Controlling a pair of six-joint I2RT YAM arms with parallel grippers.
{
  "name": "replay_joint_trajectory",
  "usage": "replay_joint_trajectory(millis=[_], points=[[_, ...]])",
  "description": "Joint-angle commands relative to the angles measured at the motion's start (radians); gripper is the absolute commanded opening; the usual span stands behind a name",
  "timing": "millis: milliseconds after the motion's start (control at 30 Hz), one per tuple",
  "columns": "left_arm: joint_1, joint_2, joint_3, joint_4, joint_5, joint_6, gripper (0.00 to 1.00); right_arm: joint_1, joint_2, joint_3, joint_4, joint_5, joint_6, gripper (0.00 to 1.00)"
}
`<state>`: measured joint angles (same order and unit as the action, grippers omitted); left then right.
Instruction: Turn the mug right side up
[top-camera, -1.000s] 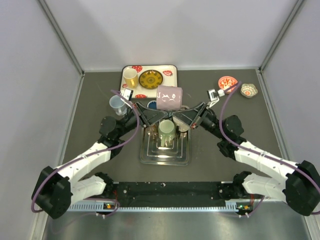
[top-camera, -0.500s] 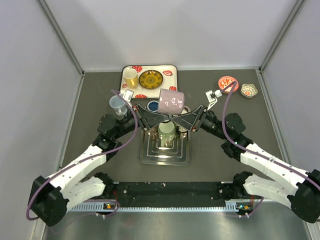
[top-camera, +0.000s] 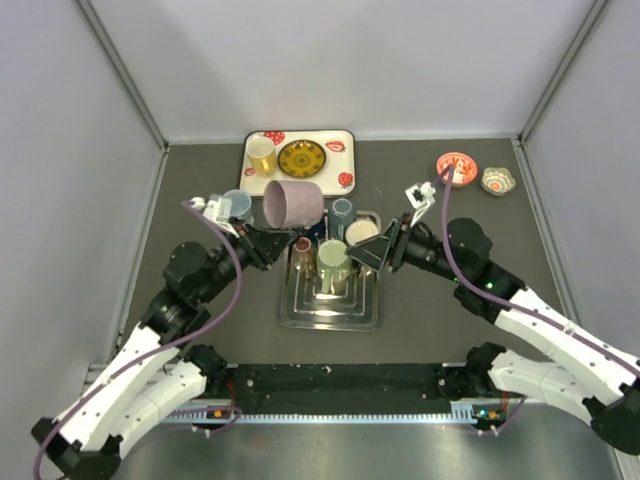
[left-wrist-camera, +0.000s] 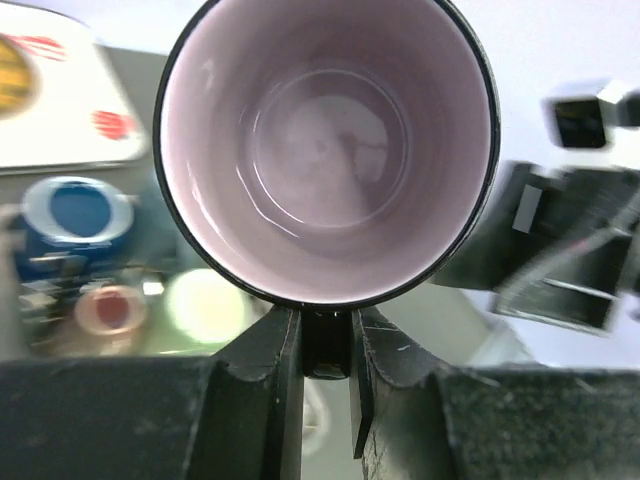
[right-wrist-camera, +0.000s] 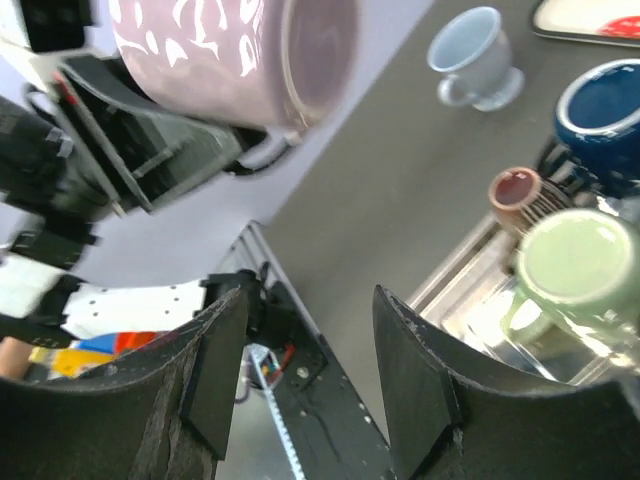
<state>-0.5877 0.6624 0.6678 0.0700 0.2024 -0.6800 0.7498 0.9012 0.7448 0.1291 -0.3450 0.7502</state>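
while the dish rack (top-camera: 330, 315) sits below, i see the pink mug (top-camera: 293, 204) hanging in the air, tipped sideways near the rack's far left corner. i judge it ceramic: rigid, glazed, slippery, breakable. my left gripper (left-wrist-camera: 326, 345) pinches only its handle (left-wrist-camera: 326, 358), the surest hold; the right gripper (right-wrist-camera: 312, 340) gapes empty.

Mug (top-camera: 293, 203) w/ tray (top-camera: 322, 170) behind, teacup (top-camera: 237, 206) just left, rack (top-camera: 330, 315) front-right holding cups (top-camera: 333, 262).
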Motion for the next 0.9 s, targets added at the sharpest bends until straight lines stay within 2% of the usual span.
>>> replay_joint_trajectory(millis=[0, 33, 100, 133, 300, 367, 433, 467, 500, 600, 800, 867], points=[[0.003, -0.104, 0.191, -0.342, -0.43, 0.284, 0.0, 0.016, -0.082, 0.08, -0.272, 0.15, -0.153, 0.53], [0.003, -0.107, 0.211, -0.395, -0.546, 0.296, 0.0, 0.016, -0.108, 0.074, -0.29, 0.171, -0.173, 0.54], [0.003, -0.099, 0.258, -0.53, -0.664, 0.309, 0.0, 0.016, -0.131, 0.068, -0.332, 0.219, -0.187, 0.54], [0.003, -0.071, 0.278, -0.583, -0.79, 0.291, 0.0, 0.016, -0.151, 0.062, -0.345, 0.233, -0.195, 0.54], [0.05, 0.058, 0.342, -0.746, -0.916, 0.303, 0.0, 0.016, -0.188, 0.038, -0.378, 0.279, -0.198, 0.53], [0.106, 0.115, 0.346, -0.745, -0.873, 0.31, 0.0, 0.014, -0.205, 0.024, -0.379, 0.281, -0.193, 0.53], [0.266, 0.173, 0.345, -0.73, -0.777, 0.31, 0.0, 0.016, -0.214, 0.016, -0.387, 0.281, -0.192, 0.53], [0.332, 0.19, 0.342, -0.727, -0.659, 0.301, 0.0, 0.016, -0.22, 0.016, -0.391, 0.279, -0.195, 0.53], [0.447, 0.207, 0.331, -0.716, -0.617, 0.289, 0.0, 0.016, -0.234, 0.013, -0.398, 0.282, -0.198, 0.53], [0.56, 0.279, 0.316, -0.655, -0.562, 0.293, 0.0, 0.016, -0.271, 0.007, -0.417, 0.3, -0.206, 0.53], [0.65, 0.499, 0.332, -0.51, -0.459, 0.292, 0.0, 0.016, -0.301, -0.022, -0.431, 0.314, -0.212, 0.53], [0.663, 0.581, 0.361, -0.495, -0.466, 0.283, 0.0, 0.016, -0.295, -0.018, -0.439, 0.308, -0.213, 0.53]])
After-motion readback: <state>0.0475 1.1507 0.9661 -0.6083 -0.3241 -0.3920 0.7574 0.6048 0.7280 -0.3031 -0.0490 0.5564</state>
